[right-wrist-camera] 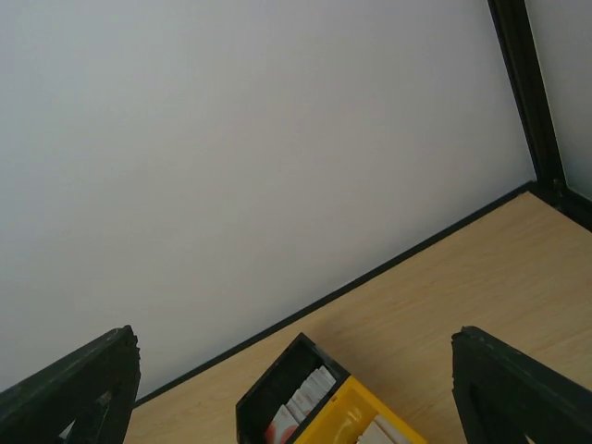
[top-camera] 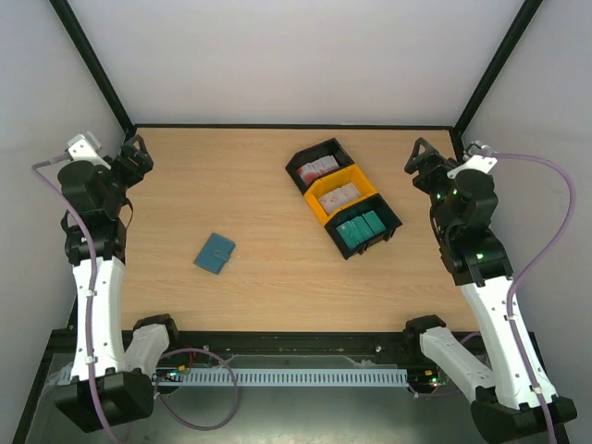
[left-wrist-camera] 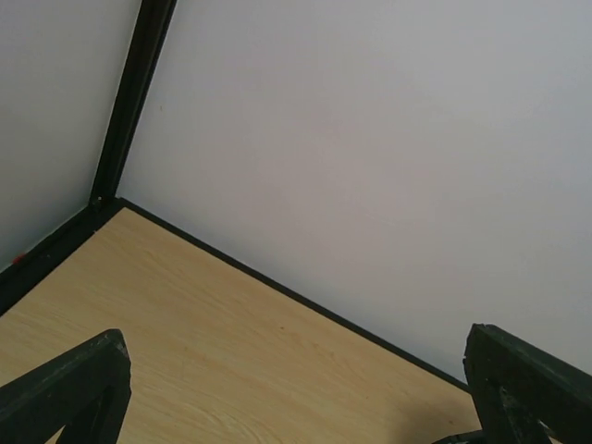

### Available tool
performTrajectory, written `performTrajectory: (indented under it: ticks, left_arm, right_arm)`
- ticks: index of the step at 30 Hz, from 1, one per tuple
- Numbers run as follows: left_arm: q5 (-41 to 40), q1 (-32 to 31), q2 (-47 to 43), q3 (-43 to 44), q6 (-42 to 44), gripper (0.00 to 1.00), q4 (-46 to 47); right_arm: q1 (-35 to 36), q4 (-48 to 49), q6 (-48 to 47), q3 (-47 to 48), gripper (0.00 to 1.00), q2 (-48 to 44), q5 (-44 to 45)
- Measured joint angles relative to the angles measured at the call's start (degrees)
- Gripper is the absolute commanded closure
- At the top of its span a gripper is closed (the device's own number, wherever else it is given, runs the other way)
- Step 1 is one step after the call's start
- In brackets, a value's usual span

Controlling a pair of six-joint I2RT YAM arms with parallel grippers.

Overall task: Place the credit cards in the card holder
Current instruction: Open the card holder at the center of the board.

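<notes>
The teal card holder (top-camera: 215,252) lies closed on the wooden table, left of centre. The credit cards stand in three bins: red-and-white cards (top-camera: 319,167) in a black bin, pale cards (top-camera: 339,195) in a yellow bin, teal cards (top-camera: 361,228) in another black bin. The red-and-white cards also show in the right wrist view (right-wrist-camera: 298,410). My left gripper (top-camera: 139,155) is open and empty at the far left, raised. My right gripper (top-camera: 421,165) is open and empty at the far right, raised, right of the bins.
The three bins (top-camera: 344,196) stand in a diagonal row at back right of centre. A black frame rail (top-camera: 296,127) runs along the table's back edge, with white walls behind and at both sides.
</notes>
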Motion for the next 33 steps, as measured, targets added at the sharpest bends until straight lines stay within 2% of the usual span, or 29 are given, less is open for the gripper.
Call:
performTrajectory:
  ticks: [7, 13, 17, 21, 26, 33]
  left_arm:
    - [10.8, 5.9, 1.6, -0.1, -4.8, 0.0, 2.6]
    - [20.6, 8.2, 3.7, -0.2, -7.5, 0.0, 3.5]
    - [26.8, 7.7, 4.3, -3.5, -10.1, 0.0, 6.3]
    - [24.7, 2.3, 4.8, -6.5, -10.3, 0.0, 3.2]
    - [16.4, -6.6, 6.6, -10.4, -9.0, 0.0, -2.3]
    - [10.1, -11.9, 12.5, -17.8, -9.7, 0.0, -9.0]
  right_arm:
    - [-1.6, 1.9, 2.2, -2.3, 0.11, 0.0, -6.0]
    - [-1.9, 5.4, 3.4, -3.1, 0.11, 1.1, -13.3]
    - [-1.8, 7.8, 4.1, -5.1, 0.13, 2.7, -17.5]
    - [-0.6, 9.5, 5.4, -6.3, 0.14, 7.0, -21.2]
    - [7.7, 9.8, 5.7, -6.2, 0.13, 15.7, -22.2]
    - [19.1, 9.9, 5.6, -4.6, 0.13, 28.7, -23.3]
